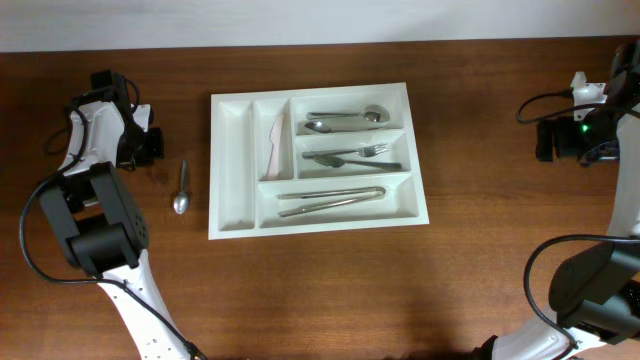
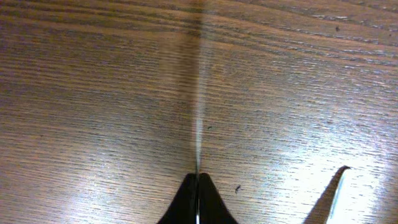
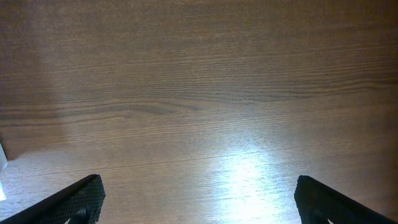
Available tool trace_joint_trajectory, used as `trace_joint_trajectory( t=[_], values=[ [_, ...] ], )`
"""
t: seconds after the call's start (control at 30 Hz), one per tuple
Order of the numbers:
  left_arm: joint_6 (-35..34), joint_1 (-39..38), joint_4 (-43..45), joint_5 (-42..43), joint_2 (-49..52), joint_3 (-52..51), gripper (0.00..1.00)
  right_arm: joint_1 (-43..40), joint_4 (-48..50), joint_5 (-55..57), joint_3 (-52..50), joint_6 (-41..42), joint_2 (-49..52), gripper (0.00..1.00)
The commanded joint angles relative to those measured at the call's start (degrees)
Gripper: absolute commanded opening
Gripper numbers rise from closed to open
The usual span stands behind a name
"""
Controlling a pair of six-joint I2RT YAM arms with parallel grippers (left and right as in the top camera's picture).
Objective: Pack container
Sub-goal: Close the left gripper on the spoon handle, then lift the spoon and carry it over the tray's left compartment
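Note:
The container [image 1: 232, 170], a big white tray, lies mid-table. Its far-left narrow compartment is bare. The narrow one beside it holds a pale pink utensil [image 1: 273, 146]. The long compartments hold spoons [image 1: 346, 120], forks [image 1: 357, 155] and long metal pieces [image 1: 330, 198]. A loose metal spoon [image 1: 181, 189] lies on the wood just left of the tray. My left gripper [image 1: 150, 148] [image 2: 198, 180] hovers up and left of that spoon, shut on a thin, pale object. My right gripper [image 1: 548, 140] [image 3: 199, 205] sits at the far right, open and empty over bare wood.
The left arm's base and links [image 1: 95, 225] fill the left table edge and the right arm's [image 1: 590, 285] the right one. Black cables loop beside both. A bright sliver with a dark shadow [image 2: 336, 194] shows at the lower right of the left wrist view.

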Motion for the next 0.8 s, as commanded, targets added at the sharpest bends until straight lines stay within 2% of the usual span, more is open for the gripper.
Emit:
trace_joint_trajectory(
  t=[0.0,0.33,0.6,0.77],
  values=[
    [0.28,0.31,-0.04,0.66,1.60,-0.48,0.02,-0.04,0.00,0.48,-0.15,-0.35,0.09,0.99],
    [0.28,0.20,-2.86,1.51,1.51,4.48,0.02,-0.04,0.00,0.46,-0.15,-0.35,0.09,0.99],
    [0.28,-1.53,-15.15,10.84,-0.46,19.80,0.02,-0.04,0.00,0.46,-0.15,-0.35,0.09,0.99],
    [0.52,-4.33,-24.35,15.37,-1.36,25.07,0.02,-0.04,0.00,0.46,-0.15,-0.35,0.09,0.99]
  ],
)
